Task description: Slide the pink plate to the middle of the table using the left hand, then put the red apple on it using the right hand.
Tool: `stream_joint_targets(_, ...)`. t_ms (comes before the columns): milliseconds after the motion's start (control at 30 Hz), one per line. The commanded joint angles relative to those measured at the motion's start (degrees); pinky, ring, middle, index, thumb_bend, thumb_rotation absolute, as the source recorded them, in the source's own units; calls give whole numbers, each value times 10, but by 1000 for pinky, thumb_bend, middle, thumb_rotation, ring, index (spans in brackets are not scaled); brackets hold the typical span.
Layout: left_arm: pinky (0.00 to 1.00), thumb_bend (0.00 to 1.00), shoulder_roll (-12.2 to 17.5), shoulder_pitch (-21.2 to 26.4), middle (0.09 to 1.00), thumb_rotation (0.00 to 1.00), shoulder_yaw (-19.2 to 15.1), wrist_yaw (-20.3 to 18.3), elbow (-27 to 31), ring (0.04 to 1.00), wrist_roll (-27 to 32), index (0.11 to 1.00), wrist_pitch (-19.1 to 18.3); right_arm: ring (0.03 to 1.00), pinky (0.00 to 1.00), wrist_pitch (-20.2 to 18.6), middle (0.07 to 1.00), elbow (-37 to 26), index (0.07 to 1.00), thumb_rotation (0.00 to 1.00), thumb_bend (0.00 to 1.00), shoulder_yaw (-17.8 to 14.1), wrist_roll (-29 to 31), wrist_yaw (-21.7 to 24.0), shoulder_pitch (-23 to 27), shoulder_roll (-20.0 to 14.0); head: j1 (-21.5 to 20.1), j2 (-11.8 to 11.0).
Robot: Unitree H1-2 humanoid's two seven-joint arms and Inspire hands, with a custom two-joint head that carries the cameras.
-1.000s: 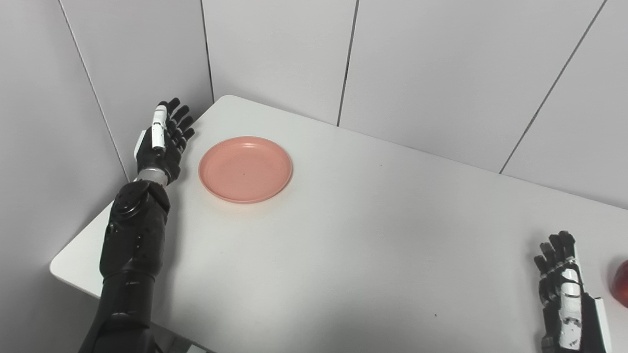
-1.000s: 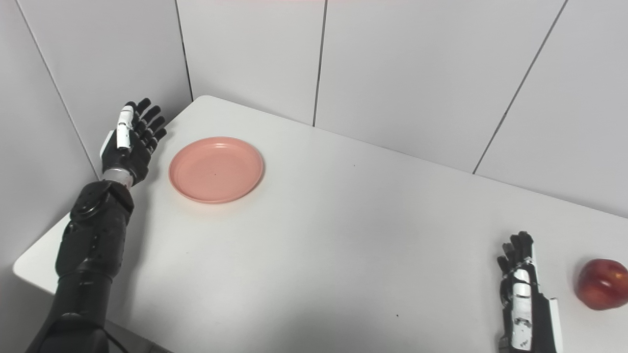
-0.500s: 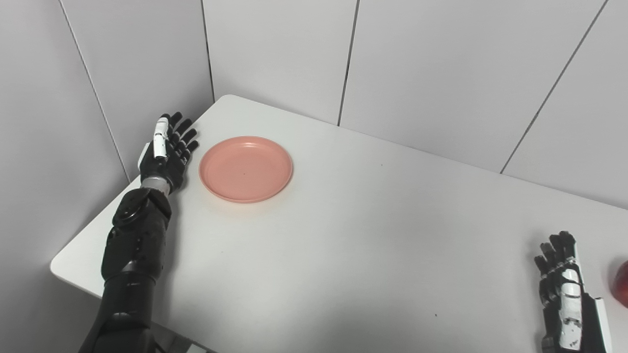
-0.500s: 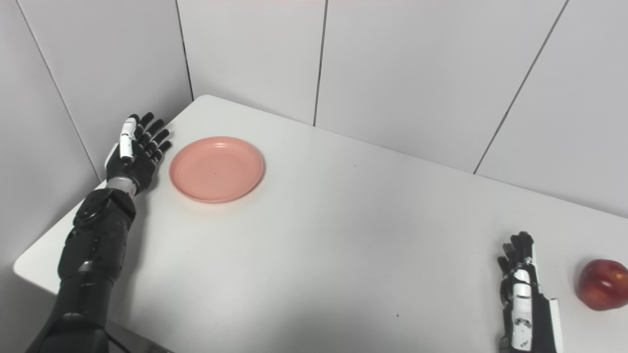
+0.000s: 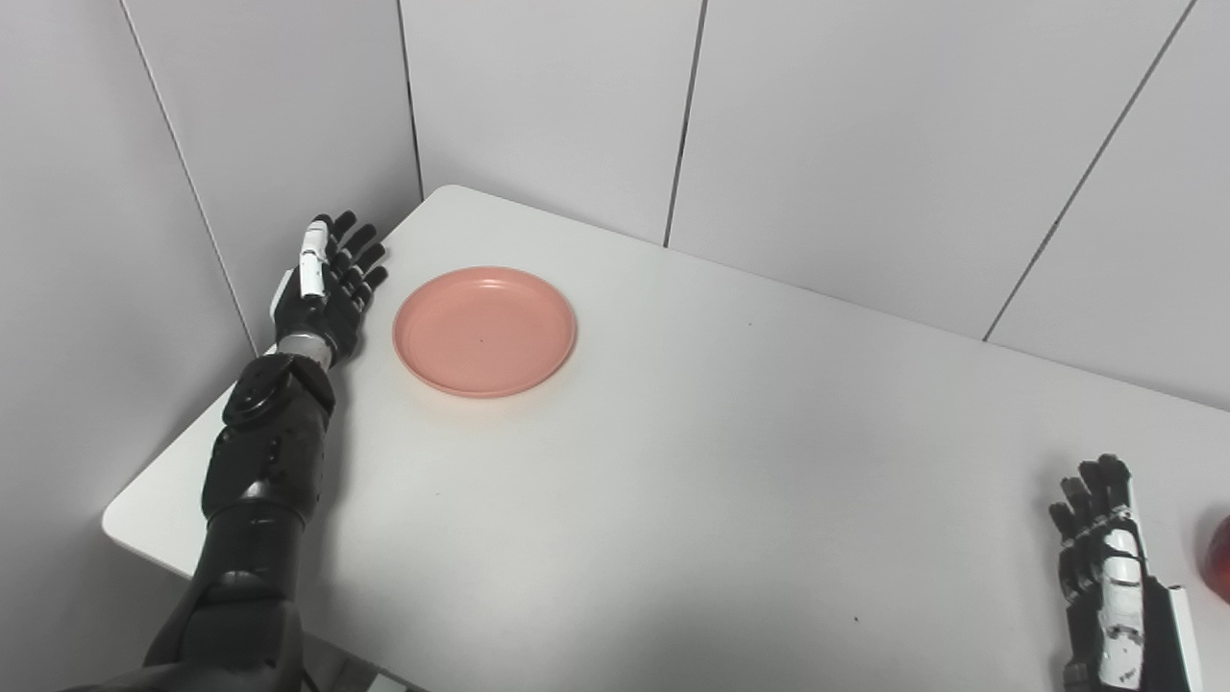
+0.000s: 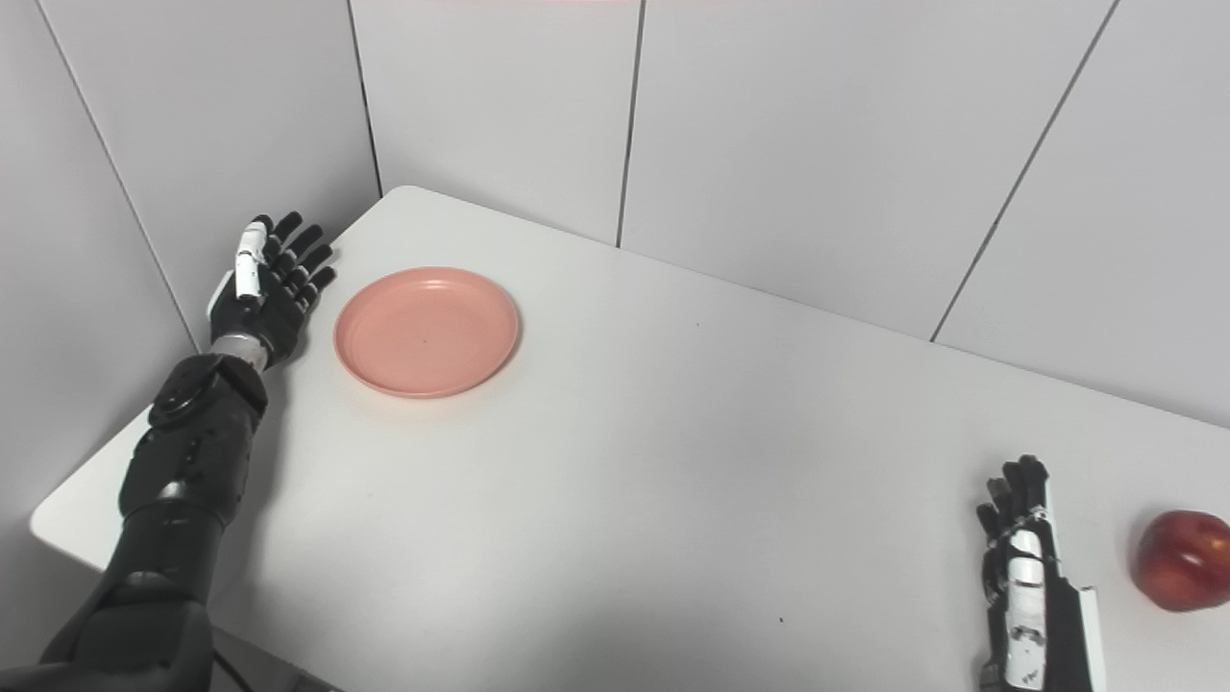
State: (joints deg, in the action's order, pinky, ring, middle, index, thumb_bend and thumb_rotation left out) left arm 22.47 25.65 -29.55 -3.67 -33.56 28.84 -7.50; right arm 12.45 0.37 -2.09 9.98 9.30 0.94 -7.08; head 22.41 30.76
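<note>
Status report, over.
Left hand open beside round pink plastic plate, no contact. Right hand open, left of red apple. Nothing blocking the plate's path.

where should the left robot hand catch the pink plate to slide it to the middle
Best at its far-left rim, coming from the left where the open left robot hand already waits beside the plate, apart from it. The plate lies flat with a low raised lip, so fingers can likely press that lip and push rightward.

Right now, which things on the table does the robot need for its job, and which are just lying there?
Needed for the job:
pink plate, near the table's far left corner
red apple, at the right edge
left hand, open beside the plate
right hand, open beside the apple

Just there:
white table itself, and nothing else lies on it
</note>
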Motion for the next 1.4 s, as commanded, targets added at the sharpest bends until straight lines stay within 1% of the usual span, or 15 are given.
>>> stream_joint_targets(0,920,354,17,22,889,1000,3,-11,-15,897,2,877,2,1000,1000,-1,1000,20,1000,1000,175,0,1,4,-29,-2,0,1)
stream_joint_targets(33,914,360,19,25,881,1000,3,-12,-22,890,3,872,1,1000,1000,-1,1000,19,1000,1000,178,0,0,3,-29,-2,0,3)
stream_joint_targets(133,900,360,19,28,867,1000,5,-11,-14,876,4,860,-13,1000,1000,3,1000,20,1000,1000,173,-1,5,5,-29,-1,0,3)
stream_joint_targets(200,894,364,25,37,861,1000,6,-25,-42,869,6,855,-6,1000,1000,0,1000,17,1000,1000,169,-1,5,5,-30,-1,0,3)
stream_joint_targets(300,878,364,23,43,849,1000,9,-24,-46,855,3,838,-7,1000,1000,-1,1000,17,1000,1000,167,-1,8,7,-30,-2,-3,4)
stream_joint_targets(333,860,369,23,45,828,1000,10,-24,-50,832,3,821,-6,1000,1000,-1,1000,18,1000,1000,172,-1,10,7,-30,-2,-4,4)
stream_joint_targets(500,811,363,21,51,803,1000,9,-44,-58,798,20,795,-20,1000,1000,-3,1000,16,1000,1000,187,1,6,5,-30,-2,-6,4)
stream_joint_targets(567,801,355,20,52,809,1000,10,-53,-56,801,24,803,-28,1000,1000,-1,1000,16,1000,1000,183,1,5,4,-30,-1,-7,5)
stream_joint_targets(700,785,355,16,48,807,1000,18,-58,-40,799,23,797,-43,1000,1000,3,1000,18,1000,1000,195,2,-2,1,-30,0,-10,6)
stream_joint_targets(833,743,355,9,41,787,1000,27,-67,-16,772,25,776,-59,1000,1000,6,1000,19,1000,1000,196,2,-3,2,-30,1,-12,6)
stream_joint_targets(900,740,342,7,37,787,1000,32,-73,-7,768,26,780,-66,1000,1000,5,1000,19,1000,1000,193,3,-2,2,-30,2,-14,6)
stream_joint_targets(1000,737,335,0,30,776,1000,41,-68,13,759,22,771,-76,1000,1000,-1,1000,15,1000,1000,204,3,-3,0,-31,4,-15,7)
stream_joint_targets(1100,747,327,-8,17,788,1000,54,-74,47,775,19,780,-88,1000,1000,-13,1000,8,1000,1000,201,2,-2,-3,-32,5,-15,8)
stream_joint_targets(1200,746,309,-14,10,789,1000,59,-72,69,777,22,778,-99,1000,1000,-12,1000,9,1000,1000,200,3,-3,-3,-31,4,-15,8)
stream_joint_targets(1367,756,327,-23,5,797,1000,70,-66,96,787,21,785,-116,1000,1000,-6,1000,14,1000,1000,206,3,-5,-2,-30,2,-16,9)
